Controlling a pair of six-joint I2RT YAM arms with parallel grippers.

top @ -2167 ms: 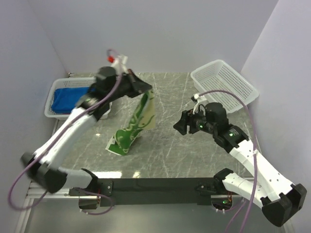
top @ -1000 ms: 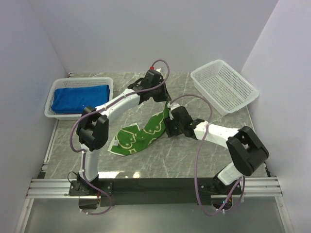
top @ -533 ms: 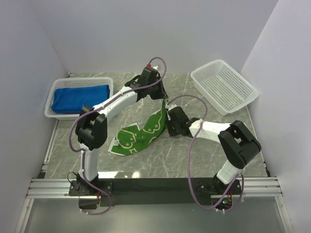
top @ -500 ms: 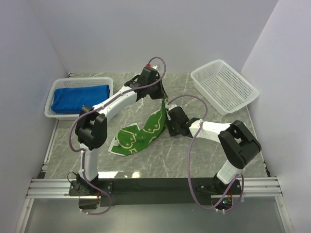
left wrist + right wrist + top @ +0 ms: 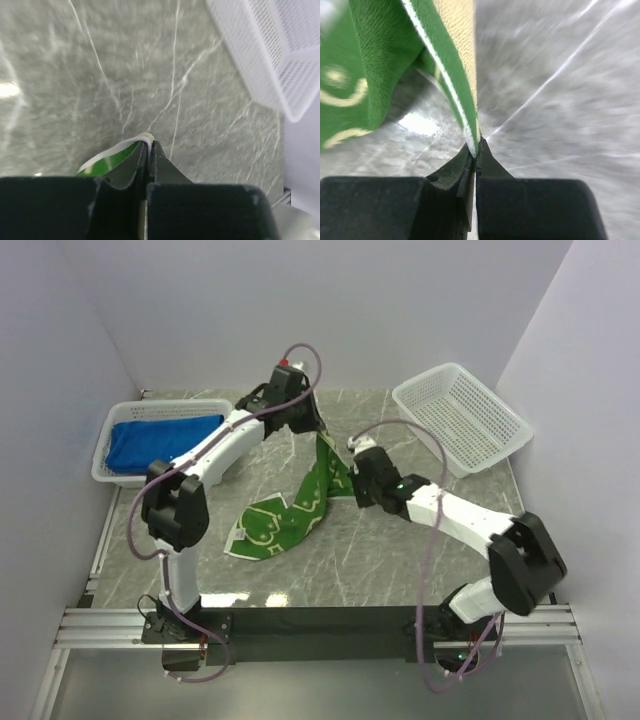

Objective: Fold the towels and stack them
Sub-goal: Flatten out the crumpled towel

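My left gripper pinches the top corner of the green towel, mid-frame. My right gripper pinches its edge just below.

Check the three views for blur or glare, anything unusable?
Top external: right arm blurred by motion, glare spots at the table's front edge. Left wrist: table streaked by blur, a glare spot at the left edge, basket clearer. Right wrist: table smeared, a bright reflection under the green towel, whose left side is soft.

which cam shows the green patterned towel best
Top external: the whole green towel shows, held up by the left pincer and right pincer, lower end on the table. Left wrist shows only a pinched sliver; right wrist a blurry close-up edge.
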